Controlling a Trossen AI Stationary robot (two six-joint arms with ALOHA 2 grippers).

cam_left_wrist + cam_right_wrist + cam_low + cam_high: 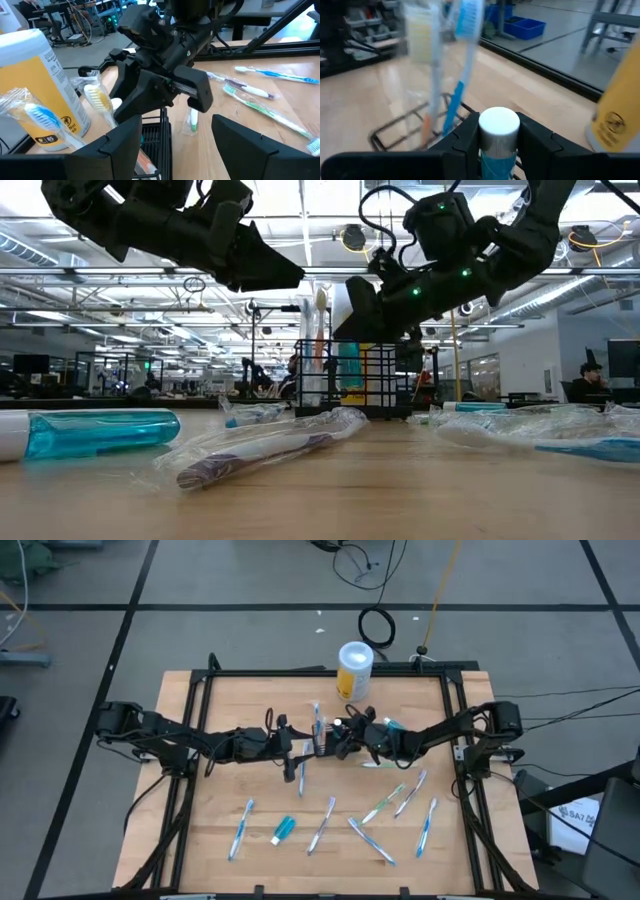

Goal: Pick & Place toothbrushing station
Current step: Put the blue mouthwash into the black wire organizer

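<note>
The right end effector [497, 145] pinches a white-capped blue tube [497, 132] just above the black wire basket [345, 380] mid-tabletop [220, 790]. Facing it, the left end effector [175, 137] hangs spread. Two toothbrushes [462, 60] stand in the basket.

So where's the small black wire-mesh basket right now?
In the high view, the black wire-mesh basket sits mid-table between the two grippers, just in front of the white-and-yellow canister, with toothbrushes standing in it.
</note>
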